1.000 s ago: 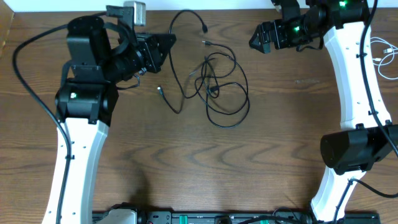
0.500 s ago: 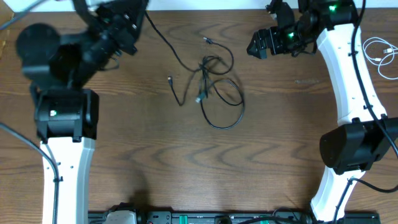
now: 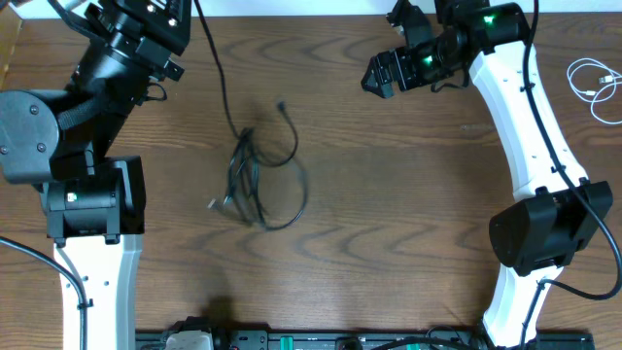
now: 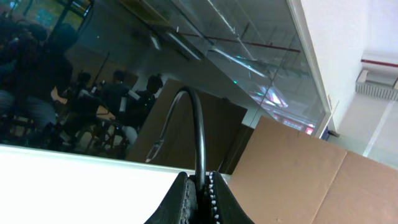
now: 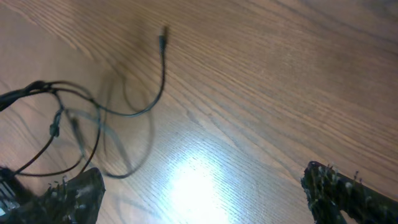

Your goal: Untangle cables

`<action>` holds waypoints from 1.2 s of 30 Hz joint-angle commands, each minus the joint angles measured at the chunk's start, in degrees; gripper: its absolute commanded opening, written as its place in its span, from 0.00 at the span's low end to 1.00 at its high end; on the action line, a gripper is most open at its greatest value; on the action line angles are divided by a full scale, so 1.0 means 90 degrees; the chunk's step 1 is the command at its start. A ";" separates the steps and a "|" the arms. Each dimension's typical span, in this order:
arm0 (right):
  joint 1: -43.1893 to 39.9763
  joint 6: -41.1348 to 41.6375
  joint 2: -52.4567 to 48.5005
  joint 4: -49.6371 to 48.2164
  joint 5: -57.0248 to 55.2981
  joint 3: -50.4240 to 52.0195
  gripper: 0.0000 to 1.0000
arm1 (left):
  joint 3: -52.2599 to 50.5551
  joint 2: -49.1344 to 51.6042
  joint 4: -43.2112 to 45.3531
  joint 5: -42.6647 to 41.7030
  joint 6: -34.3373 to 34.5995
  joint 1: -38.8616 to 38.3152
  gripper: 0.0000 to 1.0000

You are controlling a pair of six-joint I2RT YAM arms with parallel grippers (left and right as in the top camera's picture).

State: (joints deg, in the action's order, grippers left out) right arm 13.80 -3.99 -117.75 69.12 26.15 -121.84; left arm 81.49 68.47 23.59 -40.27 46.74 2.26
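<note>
While the left hand [image 4: 200, 186] is pinched shut on the black cable [image 3: 241, 167], its loops lie mid-table [image 3: 408, 214]. The right hand [image 5: 205, 190] is wide open. The white cable [image 3: 586, 83] lies far right.

The left end effector [image 4: 200, 185] has swung up, dragging the tangled black cable [image 3: 243, 171] leftward.

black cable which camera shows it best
Overhead: the black cable shows almost whole, a line running down from the top edge into a blurred tangle. The left wrist view shows only a short arc pinched in the left gripper; the right wrist shows blurred loops and one plug end.
</note>
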 commanded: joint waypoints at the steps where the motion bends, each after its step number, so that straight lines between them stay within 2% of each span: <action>1: 0.0104 0.0034 -0.0041 -0.0019 0.0087 0.0063 0.99 | 0.0151 -0.0041 0.0044 0.0092 0.0180 0.0039 0.07; 10: 0.0444 0.0034 -0.0041 -0.0177 0.0148 0.0515 0.99 | 0.0151 -0.0041 -0.0036 0.0097 0.0182 0.0039 0.07; 20: 0.1078 0.0027 -0.0041 -0.1141 0.1491 0.1455 0.96 | 0.0151 -0.0041 -0.0049 0.0092 0.0182 0.0039 0.08; 36: 0.1185 -0.0002 -0.0036 -0.1234 0.2042 0.1462 0.95 | 0.0151 0.0165 -0.1149 0.0092 -0.0146 0.0039 0.07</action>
State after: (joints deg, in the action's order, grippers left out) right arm 23.88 -3.97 -117.75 57.82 42.65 -108.90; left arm 81.49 69.30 14.13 -39.90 47.44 2.26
